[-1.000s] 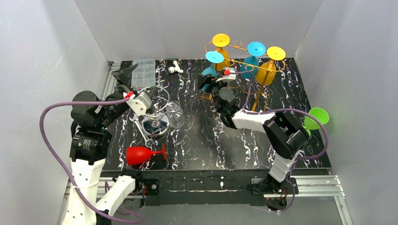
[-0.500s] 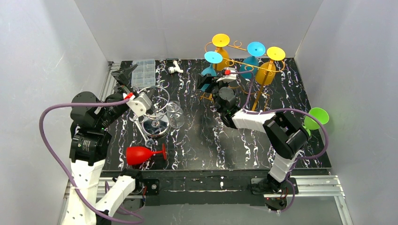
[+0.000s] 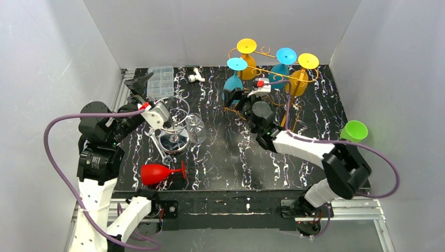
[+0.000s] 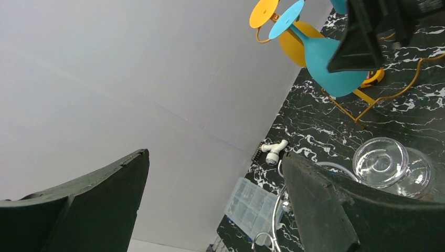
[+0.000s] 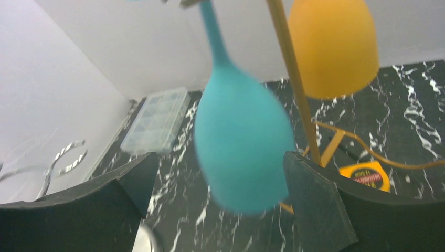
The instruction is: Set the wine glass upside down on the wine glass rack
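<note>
The teal wine glass (image 5: 244,142) hangs bowl-down at the left end of the wine glass rack (image 5: 294,79), so the placing looks done, bar backing away. The right gripper (image 5: 218,157) flanks the bowl, jaws spread and apparently not touching it. The left gripper (image 4: 215,155), well left of the rack, has its jaws spread and empty. The glass's foot is cut off and the bowl is blurred, so its seating is uncertain.

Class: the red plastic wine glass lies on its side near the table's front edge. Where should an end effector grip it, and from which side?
Probably the bowl of the red plastic wine glass, from above, fingers across its width: it lies flat, bowl leftward, and stem and foot stay free for hanging.
</note>
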`<state>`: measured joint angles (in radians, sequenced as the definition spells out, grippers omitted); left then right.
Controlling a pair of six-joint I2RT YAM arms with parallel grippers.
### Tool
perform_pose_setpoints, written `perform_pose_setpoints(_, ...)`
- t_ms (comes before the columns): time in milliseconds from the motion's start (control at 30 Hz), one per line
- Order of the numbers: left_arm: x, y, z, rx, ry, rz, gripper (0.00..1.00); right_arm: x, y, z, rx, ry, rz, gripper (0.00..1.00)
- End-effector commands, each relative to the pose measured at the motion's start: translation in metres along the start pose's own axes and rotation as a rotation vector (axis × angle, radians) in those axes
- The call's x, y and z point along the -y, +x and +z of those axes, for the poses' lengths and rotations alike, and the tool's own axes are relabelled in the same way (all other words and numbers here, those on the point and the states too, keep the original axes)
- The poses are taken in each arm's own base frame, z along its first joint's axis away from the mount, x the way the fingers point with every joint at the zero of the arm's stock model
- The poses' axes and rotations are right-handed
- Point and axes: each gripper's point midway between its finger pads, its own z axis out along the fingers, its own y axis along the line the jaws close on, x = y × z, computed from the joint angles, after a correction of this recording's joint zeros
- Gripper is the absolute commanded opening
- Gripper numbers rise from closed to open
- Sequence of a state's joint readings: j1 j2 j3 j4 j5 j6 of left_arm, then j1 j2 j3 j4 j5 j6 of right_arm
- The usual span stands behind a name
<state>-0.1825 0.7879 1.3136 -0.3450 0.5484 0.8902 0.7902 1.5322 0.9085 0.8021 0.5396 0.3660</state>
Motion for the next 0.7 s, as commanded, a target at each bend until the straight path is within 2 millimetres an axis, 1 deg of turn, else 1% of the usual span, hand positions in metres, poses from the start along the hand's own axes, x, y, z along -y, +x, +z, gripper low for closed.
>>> perform_pose_setpoints(0,-0.008,-0.007,-0.006,-0.006,-0.015,-0.003,0.98,0.013,0.011,-0.043,-0.099,0.038,-0.040,0.98)
perform_pose_setpoints(100,-0.009,-0.009,-0.007,-0.008,-0.018,-0.008,0.98,0.030,0.015,-0.067,-0.167,0.093,-0.055,0.98)
perform_pose_setpoints(267,-0.011,-0.014,-0.011,0.002,-0.027,-0.008,0.98,0.059,0.002,-0.107,-0.258,0.202,-0.087,0.98)
perform_pose_setpoints(367,-0.012,-0.015,-0.012,0.002,-0.030,-0.014,0.98,0.062,-0.030,-0.128,-0.246,0.225,-0.054,0.98)
perform_pose_setpoints(433,-0.013,-0.015,-0.013,-0.002,-0.036,-0.025,0.98,0.056,-0.057,-0.142,-0.207,0.191,0.026,0.98)
perform_pose_setpoints(500,-0.014,-0.015,-0.013,-0.011,-0.034,-0.035,0.98,0.045,-0.089,-0.163,-0.169,0.100,0.067,0.98)
perform_pose_setpoints(533,-0.014,-0.014,-0.012,-0.015,-0.032,-0.039,0.98,0.036,-0.095,-0.168,-0.159,0.030,0.034,0.98)
perform_pose_setpoints(567,-0.015,-0.014,-0.012,-0.019,-0.034,-0.045,0.98,0.035,-0.111,-0.175,-0.140,0.010,0.016,0.98)
perform_pose_setpoints(600,-0.016,-0.014,-0.012,-0.020,-0.037,-0.046,0.98,0.047,-0.117,-0.178,-0.169,0.097,-0.006,0.98)
perform_pose_setpoints(667,-0.017,-0.015,-0.011,-0.019,-0.038,-0.047,0.98,0.078,-0.115,-0.182,-0.294,0.335,-0.132,0.95)
